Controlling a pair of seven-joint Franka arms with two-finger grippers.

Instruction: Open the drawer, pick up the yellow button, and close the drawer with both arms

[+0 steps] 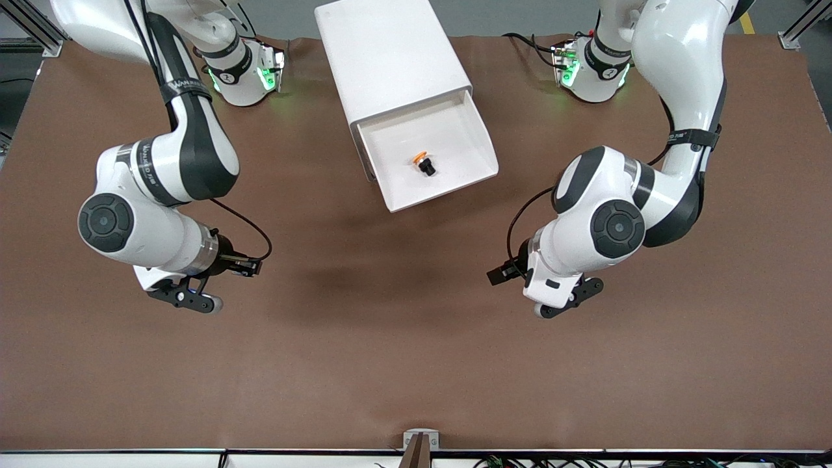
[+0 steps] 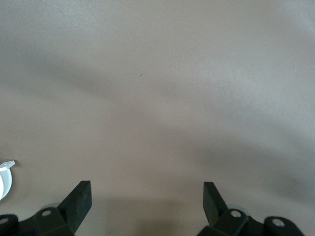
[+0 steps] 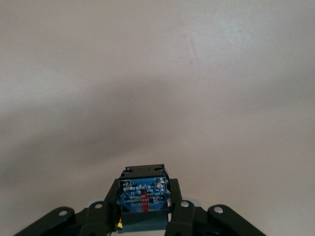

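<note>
The drawer (image 1: 455, 140), the uppermost one of the white cabinet (image 1: 390, 52), stands pulled open. An orange-capped black push button (image 1: 424, 161) lies in it. My right gripper (image 1: 192, 298) hangs over the bare brown table toward the right arm's end. In the right wrist view it (image 3: 142, 204) is shut on the button (image 3: 142, 191), a dark grey-blue block with a blue printed face and a small yellow end. My left gripper (image 1: 567, 300) hangs over the bare table toward the left arm's end. In the left wrist view it (image 2: 147, 191) is open and empty.
The brown table mat (image 1: 403, 338) spreads under both grippers. A small white corner (image 2: 6, 172) shows at the edge of the left wrist view. The arm bases stand beside the cabinet.
</note>
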